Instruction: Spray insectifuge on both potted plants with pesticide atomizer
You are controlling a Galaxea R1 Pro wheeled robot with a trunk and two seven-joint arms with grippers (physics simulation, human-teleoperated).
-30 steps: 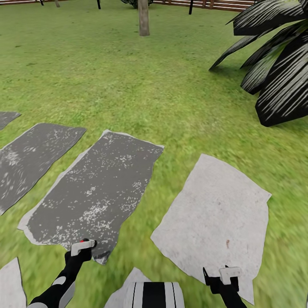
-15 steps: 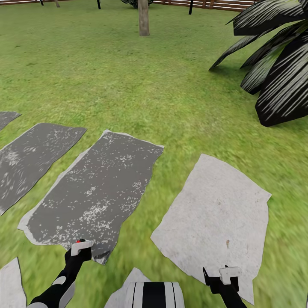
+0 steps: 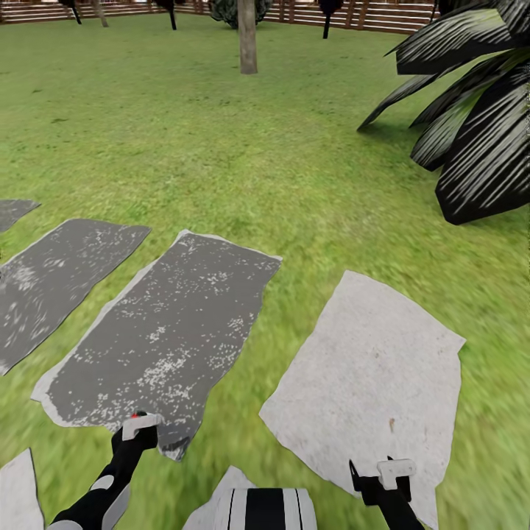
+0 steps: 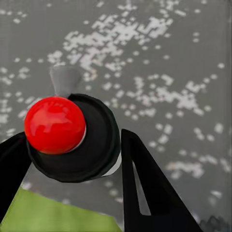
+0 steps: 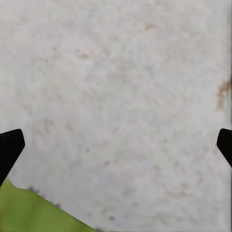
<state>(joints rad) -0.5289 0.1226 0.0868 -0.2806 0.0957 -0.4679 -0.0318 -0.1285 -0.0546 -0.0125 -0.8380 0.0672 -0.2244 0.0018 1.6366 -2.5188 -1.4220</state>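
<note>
In the left wrist view the pesticide atomizer (image 4: 55, 124), a black round body with a red ball top, sits between the black fingers of my left gripper (image 4: 72, 145), which is shut on it. From the head camera the left gripper (image 3: 140, 425) hangs low over a dark grey paver (image 3: 169, 331), the atomizer's red top (image 3: 136, 415) just peeking out. My right gripper (image 3: 394, 467) hovers over a pale paver (image 3: 375, 383); its fingers stand wide apart in the right wrist view (image 5: 116, 145), holding nothing. The potted plants are out of view.
Green lawn (image 3: 221, 147) stretches ahead to a slatted wooden fence (image 3: 353, 15). A tree trunk (image 3: 247, 37) stands far ahead. A large dark striped-leaf plant (image 3: 471, 132) crowds the right side. More grey pavers (image 3: 51, 272) lie to the left.
The head view has tilted up a little, bringing more of the fence into sight. Both arms keep their pose, and the atomizer stays in the left gripper.
</note>
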